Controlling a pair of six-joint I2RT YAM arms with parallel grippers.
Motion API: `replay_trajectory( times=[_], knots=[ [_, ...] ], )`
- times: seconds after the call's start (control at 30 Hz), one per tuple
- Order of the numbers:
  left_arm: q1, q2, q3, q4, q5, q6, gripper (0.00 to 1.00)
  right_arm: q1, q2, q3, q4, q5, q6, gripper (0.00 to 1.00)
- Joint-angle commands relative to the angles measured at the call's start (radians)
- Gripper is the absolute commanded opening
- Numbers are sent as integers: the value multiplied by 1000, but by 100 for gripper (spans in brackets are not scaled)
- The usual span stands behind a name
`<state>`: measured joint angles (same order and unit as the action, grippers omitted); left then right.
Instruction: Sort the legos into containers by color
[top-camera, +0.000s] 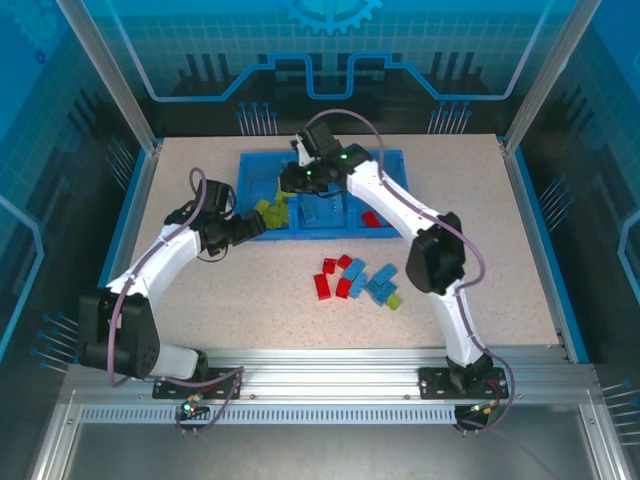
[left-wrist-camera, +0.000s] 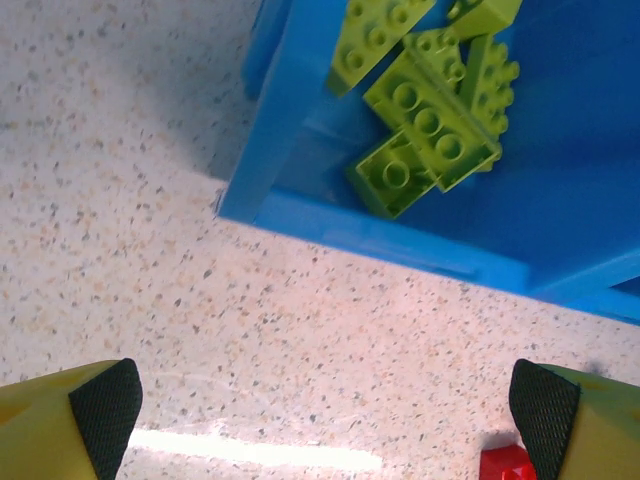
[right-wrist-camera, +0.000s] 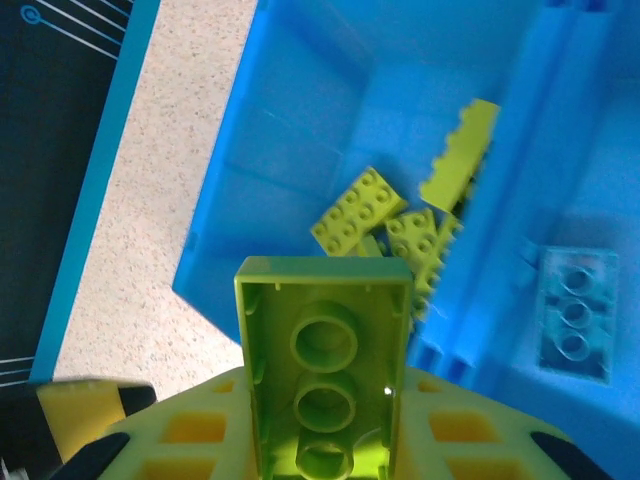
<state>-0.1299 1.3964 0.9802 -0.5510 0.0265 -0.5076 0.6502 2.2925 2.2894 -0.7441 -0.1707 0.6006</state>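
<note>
Yellow-green lego (right-wrist-camera: 325, 370) in right fingers (right-wrist-camera: 500, 425), lower end out of frame

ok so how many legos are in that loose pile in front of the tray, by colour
red legos: 4
light blue legos: about 4, as they overlap
yellow-green legos: 1
total: about 9
</note>
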Motion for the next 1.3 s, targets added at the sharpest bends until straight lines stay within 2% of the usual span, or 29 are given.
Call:
replay_trajectory(
  times=[0.0,0.13,0.27,0.33,0.4,0.53,0.67,0.8,0.97,1.07,1.27],
  knots=[
    [0,-29,-49,14,7,-39,99,17,131,190,-133,-69,-11,20],
    [-18,-47,-92,4,4,-54,99,18,226,298,-160,-68,27,27],
    [-112,-71,-132,1,-20,-107,99,12,259,301,-146,-60,65,44],
    [-171,-80,-147,9,-26,-138,99,12,263,301,-134,-59,65,59],
    [-227,-83,-155,12,-29,-179,99,12,259,301,-129,-56,64,68],
    [-348,-69,-146,19,-40,-267,99,12,216,274,-125,-69,57,78],
    [-469,-2,-95,4,-71,-323,99,12,111,196,-107,-77,49,81],
    [-549,96,-15,-10,-87,-348,99,5,-64,16,-80,-18,12,82],
    [-628,214,74,-46,-103,-371,96,-63,-346,-370,24,89,26,83],
    [-651,273,102,-67,-110,-401,93,-136,-487,-571,78,94,37,83],
    [-662,351,149,-88,-144,-438,89,-256,-696,-837,59,119,-27,84]
  ],
)
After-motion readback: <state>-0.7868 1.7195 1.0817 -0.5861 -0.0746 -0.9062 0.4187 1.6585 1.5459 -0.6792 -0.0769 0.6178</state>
